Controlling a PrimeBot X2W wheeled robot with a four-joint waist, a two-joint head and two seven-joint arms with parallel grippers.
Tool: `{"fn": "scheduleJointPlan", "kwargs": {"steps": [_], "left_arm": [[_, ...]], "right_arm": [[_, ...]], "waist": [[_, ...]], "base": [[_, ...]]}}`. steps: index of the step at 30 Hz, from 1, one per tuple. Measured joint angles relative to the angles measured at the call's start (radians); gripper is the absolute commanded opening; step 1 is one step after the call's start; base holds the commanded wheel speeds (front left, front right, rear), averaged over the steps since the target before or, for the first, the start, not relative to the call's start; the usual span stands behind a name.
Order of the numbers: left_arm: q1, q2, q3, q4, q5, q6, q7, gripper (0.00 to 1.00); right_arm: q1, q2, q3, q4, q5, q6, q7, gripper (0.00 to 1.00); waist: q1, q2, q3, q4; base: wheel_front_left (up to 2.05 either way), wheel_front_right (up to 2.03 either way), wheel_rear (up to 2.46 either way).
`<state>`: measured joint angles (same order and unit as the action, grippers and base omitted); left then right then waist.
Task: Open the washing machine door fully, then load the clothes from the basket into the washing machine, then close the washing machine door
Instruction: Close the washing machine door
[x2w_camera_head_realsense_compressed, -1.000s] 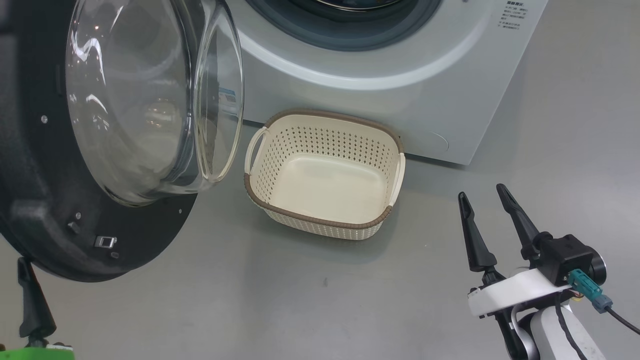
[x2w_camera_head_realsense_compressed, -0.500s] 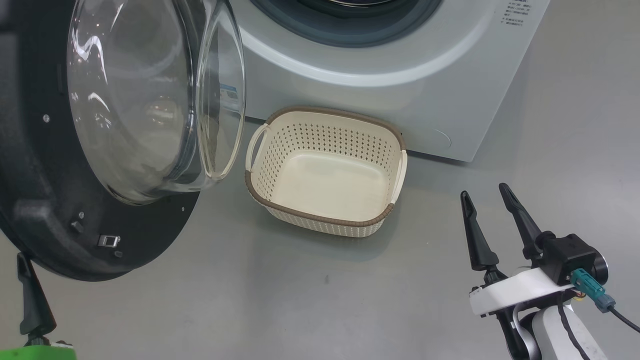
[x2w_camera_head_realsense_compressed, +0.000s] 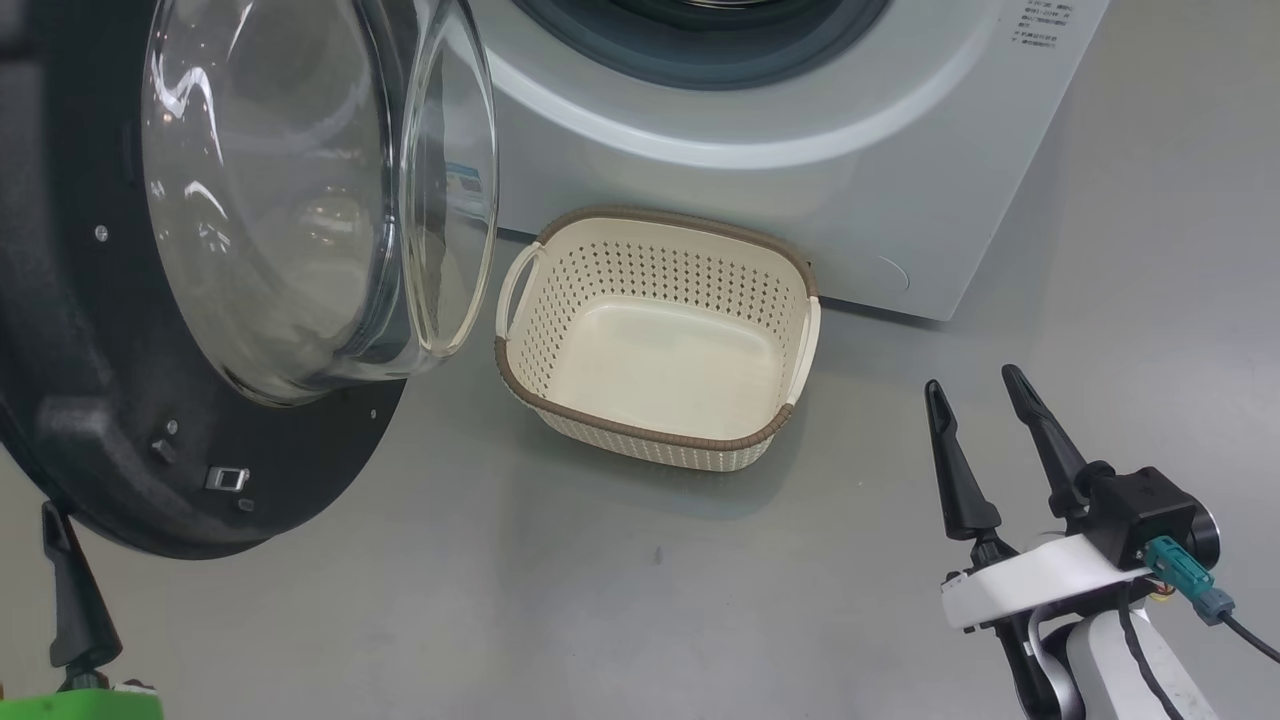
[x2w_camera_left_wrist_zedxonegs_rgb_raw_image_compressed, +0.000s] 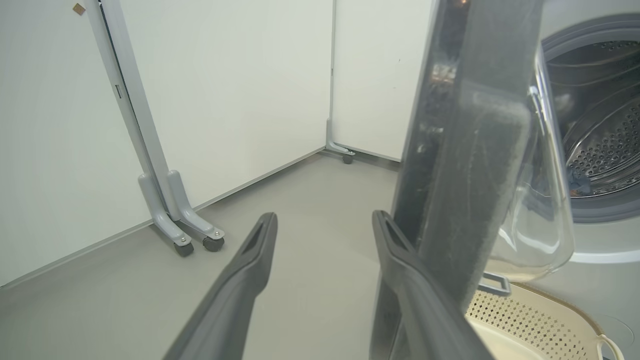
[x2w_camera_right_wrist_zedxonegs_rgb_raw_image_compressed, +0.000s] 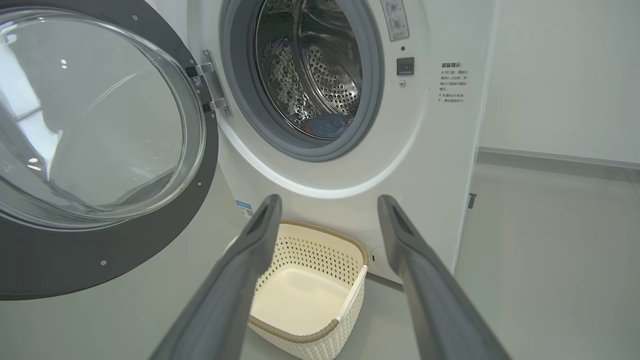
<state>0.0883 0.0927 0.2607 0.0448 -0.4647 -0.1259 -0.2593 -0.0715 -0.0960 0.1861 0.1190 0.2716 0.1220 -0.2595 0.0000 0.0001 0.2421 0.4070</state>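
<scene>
The washing machine stands with its door swung wide open to the left, glass bowl facing inward. On the floor before it sits the empty cream basket. Blue clothes lie low inside the steel drum. My right gripper hovers open over the floor to the right of the basket, and it points at the basket and the drum. My left gripper is open beside the door's black edge, its right finger close to it. One left finger shows below the door.
White wall panels on grey wheeled feet stand to the left behind the door. Grey floor spreads in front of the basket and to the machine's right. A white wall rises at the right.
The whole head picture has shifted slightly, so the camera moved. Door, basket and both grippers keep their places relative to each other.
</scene>
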Motion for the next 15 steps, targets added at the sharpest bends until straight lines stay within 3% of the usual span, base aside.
{"fn": "scheduleJointPlan", "kwargs": {"steps": [15], "left_arm": [[0.0,-0.018,0.014,-0.011,0.017,0.0,0.0,1.0]], "right_arm": [[0.0,0.0,-0.002,0.0,0.001,0.0,0.0,1.0]], "waist": [[0.0,0.0,0.002,-0.003]], "base": [[0.0,0.0,0.0]]}}
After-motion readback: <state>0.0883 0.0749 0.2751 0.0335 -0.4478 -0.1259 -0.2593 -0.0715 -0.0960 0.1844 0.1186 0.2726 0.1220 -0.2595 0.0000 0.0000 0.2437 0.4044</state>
